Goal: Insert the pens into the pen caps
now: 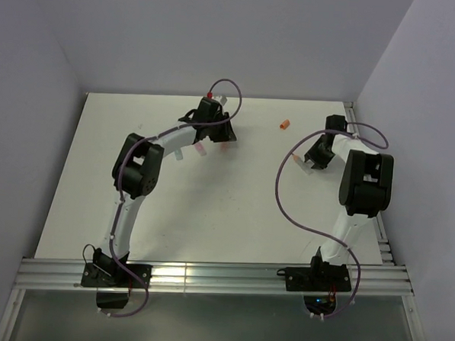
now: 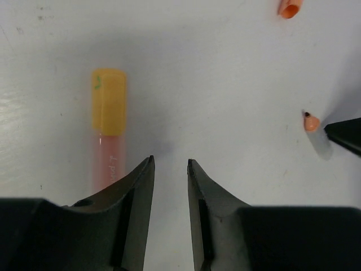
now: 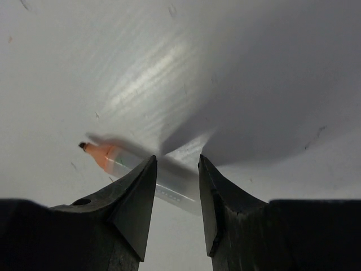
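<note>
Right gripper (image 3: 177, 158): its jaws straddle the orange-tipped pen (image 3: 175, 183); I cannot tell whether they pinch it or only flank it.
Left gripper (image 2: 170, 161): its jaws stand slightly apart, with only bare table between them.
Pen's long axis: it runs slantwise through the right jaw gap, and the felt tip (image 3: 95, 150) sticks out past the left finger.
Where the cap lies: the orange cap (image 1: 284, 125) sits alone on the table (image 1: 210, 215), between the two grippers and farther from the bases than the right one.
Nearer arm: the right, by my reading of the top view.
What the next move turns on: probably lining the pen's tip up with the cap's mouth, so the slant in the grip matters.
Already joined: a pink pen (image 2: 107, 164) wearing a yellow cap (image 2: 109, 101) lies just left of the left fingers, parallel to them.
Materials: the pen body is pale translucent plastic, smooth and round, so it is likely to roll or twist. The cap is solid, stubby and hollow. The table is matt white with faint scuffs.
</note>
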Motion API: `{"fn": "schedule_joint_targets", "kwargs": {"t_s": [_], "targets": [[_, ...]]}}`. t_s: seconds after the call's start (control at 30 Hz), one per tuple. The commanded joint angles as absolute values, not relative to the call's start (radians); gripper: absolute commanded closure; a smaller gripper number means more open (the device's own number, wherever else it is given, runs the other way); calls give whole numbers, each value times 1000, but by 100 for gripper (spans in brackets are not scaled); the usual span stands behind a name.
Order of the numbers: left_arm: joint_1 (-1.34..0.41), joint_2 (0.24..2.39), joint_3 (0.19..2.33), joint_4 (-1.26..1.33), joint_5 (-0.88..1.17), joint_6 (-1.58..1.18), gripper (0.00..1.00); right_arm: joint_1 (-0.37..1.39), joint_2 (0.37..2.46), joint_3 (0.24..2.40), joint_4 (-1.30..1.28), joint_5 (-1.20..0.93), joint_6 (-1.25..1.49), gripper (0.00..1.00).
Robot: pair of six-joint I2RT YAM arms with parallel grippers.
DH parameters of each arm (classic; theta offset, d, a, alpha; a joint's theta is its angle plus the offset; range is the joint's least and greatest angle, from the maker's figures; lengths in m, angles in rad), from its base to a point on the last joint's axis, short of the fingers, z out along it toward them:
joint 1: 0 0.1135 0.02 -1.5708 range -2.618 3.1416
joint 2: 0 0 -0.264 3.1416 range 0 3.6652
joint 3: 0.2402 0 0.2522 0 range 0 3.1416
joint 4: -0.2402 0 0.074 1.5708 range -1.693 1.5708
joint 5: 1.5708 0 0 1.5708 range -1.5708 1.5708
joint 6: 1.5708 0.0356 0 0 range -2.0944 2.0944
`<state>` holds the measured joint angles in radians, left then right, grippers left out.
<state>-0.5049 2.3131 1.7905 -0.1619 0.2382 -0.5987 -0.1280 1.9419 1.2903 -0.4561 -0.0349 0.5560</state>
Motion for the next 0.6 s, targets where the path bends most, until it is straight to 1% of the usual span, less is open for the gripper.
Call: {"fn": "schedule_joint_targets", "kwargs": {"t_s": [0.0, 0.23, 0.57], "targets": [[-511, 2195, 1784, -123, 244, -617, 65, -115, 1870, 1221, -446, -69, 574, 56], [-511, 2143, 1776, -117, 258, -627, 65, -75, 1816, 1155, -426, -72, 584, 56], [-511, 2109, 1767, -121, 265, -621, 65, -58, 1764, 1163, -449, -2, 587, 57]]}}
